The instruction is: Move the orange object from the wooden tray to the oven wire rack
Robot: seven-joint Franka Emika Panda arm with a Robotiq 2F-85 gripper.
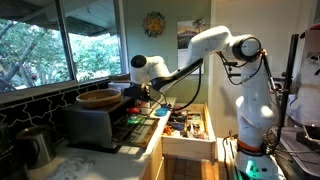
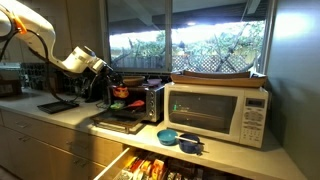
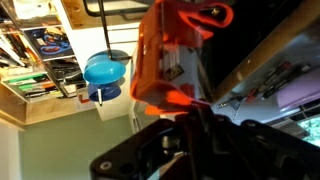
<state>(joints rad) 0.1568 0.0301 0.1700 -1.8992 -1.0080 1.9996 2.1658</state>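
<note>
Orange object (image 3: 165, 50) hanging above oven wire rack (image 2: 118, 124), gripper (image 3: 183, 108) clamping it, jaws pressing both sides; blue bowl (image 3: 105, 70) sitting near rack

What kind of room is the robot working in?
Most likely a home kitchen: a white microwave and a small grey oven stand on the counter, with an open drawer of colourful items below.

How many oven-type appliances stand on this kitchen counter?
2. A small toaster oven stands below the window, with its door open. A larger white microwave sits right beside it. Other appliances may be hidden outside these views.
</note>
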